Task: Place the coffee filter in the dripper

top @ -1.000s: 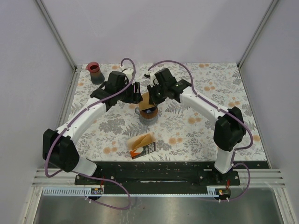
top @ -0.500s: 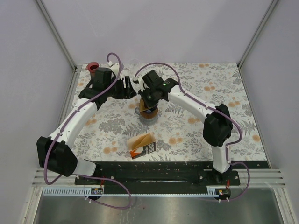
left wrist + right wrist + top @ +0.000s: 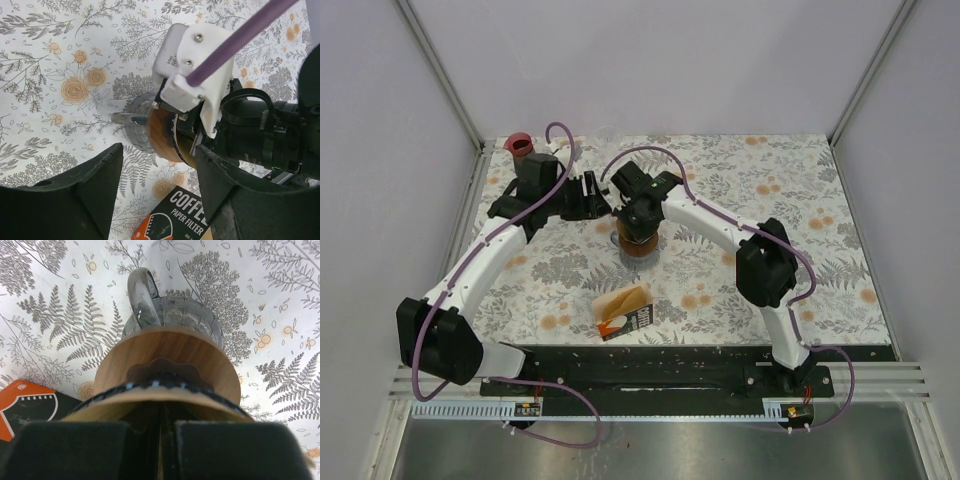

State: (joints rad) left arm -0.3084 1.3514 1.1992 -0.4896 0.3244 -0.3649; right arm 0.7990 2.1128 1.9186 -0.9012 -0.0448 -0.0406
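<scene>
The dripper [image 3: 639, 245], with a wooden collar [image 3: 165, 347] on a ribbed glass base with a handle [image 3: 141, 295], stands mid-table. My right gripper [image 3: 636, 216] is right above it, shut on the brown coffee filter [image 3: 107, 407], whose opened rim lies inside the dripper's dark rim in the right wrist view, fingers [image 3: 161, 440] together on its seam. My left gripper [image 3: 601, 195] is open and empty, just left of the dripper; in the left wrist view [image 3: 160, 200] it looks toward the dripper [image 3: 162, 137] and the right gripper [image 3: 260, 135].
A black and orange coffee filter packet [image 3: 623, 312] with filters sticking out lies nearer the front; it also shows in the left wrist view [image 3: 185, 220]. A red-lidded cup [image 3: 521, 146] stands at the back left corner. The floral cloth [image 3: 800, 200] covers the table.
My left gripper has drawn back to the left, away from the dripper. My right gripper has come down onto the dripper with the filter.
</scene>
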